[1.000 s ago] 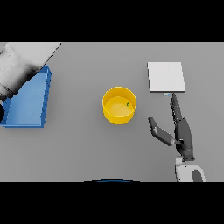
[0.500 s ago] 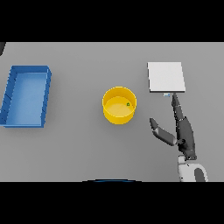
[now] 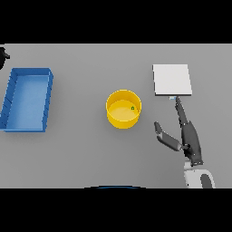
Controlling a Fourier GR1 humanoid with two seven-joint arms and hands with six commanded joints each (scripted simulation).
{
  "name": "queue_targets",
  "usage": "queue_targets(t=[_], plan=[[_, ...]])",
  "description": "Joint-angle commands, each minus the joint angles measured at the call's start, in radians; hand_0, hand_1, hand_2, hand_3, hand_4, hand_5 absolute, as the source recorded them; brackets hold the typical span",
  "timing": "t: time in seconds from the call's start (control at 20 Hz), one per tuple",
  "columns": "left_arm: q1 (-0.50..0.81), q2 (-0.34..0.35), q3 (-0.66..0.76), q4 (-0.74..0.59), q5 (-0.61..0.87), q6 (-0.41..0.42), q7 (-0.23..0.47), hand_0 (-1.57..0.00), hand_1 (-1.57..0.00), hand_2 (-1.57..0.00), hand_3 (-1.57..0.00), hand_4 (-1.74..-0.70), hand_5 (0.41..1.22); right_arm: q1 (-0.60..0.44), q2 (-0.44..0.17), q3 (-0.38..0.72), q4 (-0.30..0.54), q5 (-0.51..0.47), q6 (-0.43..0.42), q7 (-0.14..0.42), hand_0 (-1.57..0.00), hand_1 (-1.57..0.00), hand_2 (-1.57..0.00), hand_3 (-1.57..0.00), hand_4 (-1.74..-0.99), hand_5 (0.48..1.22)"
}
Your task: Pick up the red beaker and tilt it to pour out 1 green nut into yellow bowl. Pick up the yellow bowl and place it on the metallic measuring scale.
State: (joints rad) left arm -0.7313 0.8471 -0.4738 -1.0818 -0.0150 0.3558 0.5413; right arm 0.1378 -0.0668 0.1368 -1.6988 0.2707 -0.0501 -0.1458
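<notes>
Yellow bowl [image 3: 123, 109] mid-worktop [image 3: 86, 154] with green nut [image 3: 132, 108] inside (near right rim), metallic scale [image 3: 171, 79] upper right, right hand [image 3: 189, 138] below the scale, fingers straight, holding nothing, blue tray [image 3: 28, 99] far left.

Yellow bowl [image 3: 123, 108] stands upright near the middle of the table, round and open-topped, one small green nut [image 3: 132, 108] inside near its right wall. Scale [image 3: 171, 79], a flat pale square, lies apart to the bowl's upper right, nothing on it.
</notes>
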Motion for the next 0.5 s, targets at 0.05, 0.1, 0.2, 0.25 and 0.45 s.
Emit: queue_targets(t=[0.05,0.1,0.2,0.25,0.45], plan=[[0.064,-0.003,-0.018,-0.047,0.019,0.044,0.028,-1.57,-1.57,-1.57,-1.45,-1.74,1.221,-0.002,0.011,0.007,0.001,0.005,-0.004,0.012,0.0,0.0,0.0,0.0,-1.215,0.664],[0.1,0.004,-0.019,-0.071,0.029,0.073,0.031,-1.57,-1.57,-1.57,-1.45,-1.74,1.221,-0.011,0.009,0.0,0.012,-0.005,0.0,0.015,0.0,0.0,0.0,0.0,-1.217,0.664],[0.147,-0.003,-0.029,-0.095,0.053,0.109,0.045,-1.57,-1.57,-1.57,-1.47,-1.74,1.221,-0.004,-0.001,-0.005,0.011,-0.005,0.0,0.011,0.0,0.0,0.0,0.0,-1.214,0.664],[0.165,-0.001,-0.035,-0.116,0.059,0.132,0.06,-1.57,-1.57,-1.57,-1.49,-1.74,1.221,0.001,0.0,-0.001,0.009,-0.003,0.002,0.003,0.0,0.0,0.0,0.0,-1.216,0.664],[0.193,-0.001,-0.071,-0.111,0.085,0.167,0.068,-1.57,-1.57,-1.57,-1.54,-1.74,1.117,-0.005,-0.003,-0.007,0.01,-0.001,-0.004,0.008,0.0,0.0,0.0,0.0,-1.207,0.665]])
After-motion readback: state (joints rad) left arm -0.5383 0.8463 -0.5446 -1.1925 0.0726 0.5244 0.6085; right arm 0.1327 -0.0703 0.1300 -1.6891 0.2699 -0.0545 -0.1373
